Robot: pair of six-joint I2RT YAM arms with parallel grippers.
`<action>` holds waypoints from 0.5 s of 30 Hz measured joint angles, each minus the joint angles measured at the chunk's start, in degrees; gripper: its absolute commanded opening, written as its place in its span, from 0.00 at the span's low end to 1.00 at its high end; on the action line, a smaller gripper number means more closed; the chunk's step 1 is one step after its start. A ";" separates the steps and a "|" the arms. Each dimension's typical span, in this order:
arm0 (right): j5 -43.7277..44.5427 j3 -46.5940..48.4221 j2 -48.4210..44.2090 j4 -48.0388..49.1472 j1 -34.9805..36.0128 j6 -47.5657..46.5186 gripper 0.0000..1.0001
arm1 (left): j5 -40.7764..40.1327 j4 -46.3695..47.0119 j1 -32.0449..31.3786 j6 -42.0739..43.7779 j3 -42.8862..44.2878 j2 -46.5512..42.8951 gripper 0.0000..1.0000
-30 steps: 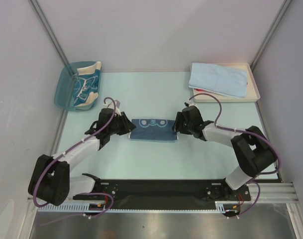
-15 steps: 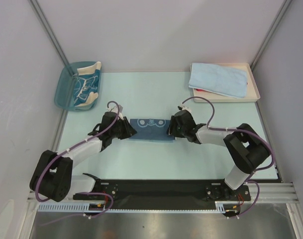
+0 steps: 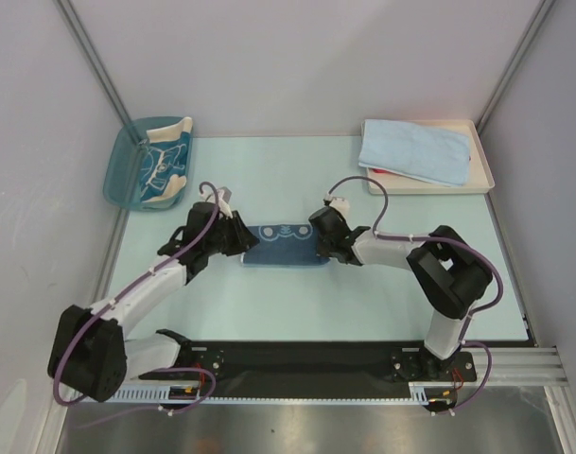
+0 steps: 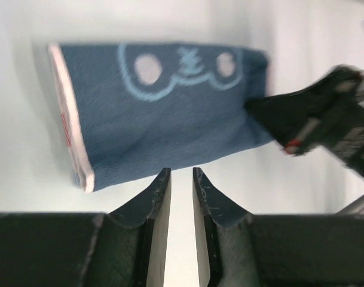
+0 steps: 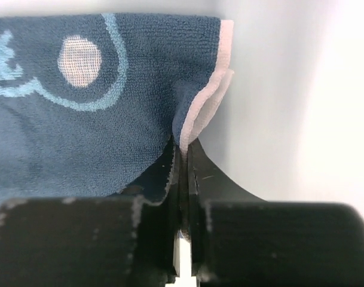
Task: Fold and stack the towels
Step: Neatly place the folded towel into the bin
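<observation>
Dark-blue towel (image 3: 283, 244) with the cartoon face lies folded flat mid-table, between both arms. It looks soft, light and floppy, so its pink-hemmed ends seem the best holds. Right gripper (image 5: 183, 146) pinches that hem at the right end; left gripper (image 4: 180, 176) hovers above the left end, narrowly parted, holding nothing. The pale table (image 3: 297, 180) looks smooth, with room around.

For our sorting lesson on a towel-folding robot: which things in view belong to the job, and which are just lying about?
Belong to the job:
dark-blue towel
light-blue towel
beige and teal towel
red towel, barely showing
blue plastic bin
cream tray

Just lying about:
nothing
</observation>
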 measured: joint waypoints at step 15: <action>23.91 28.37 17.92 -22.10 1.44 -18.45 0.00 | -2.03 -13.88 -0.09 7.91 11.04 -9.97 0.27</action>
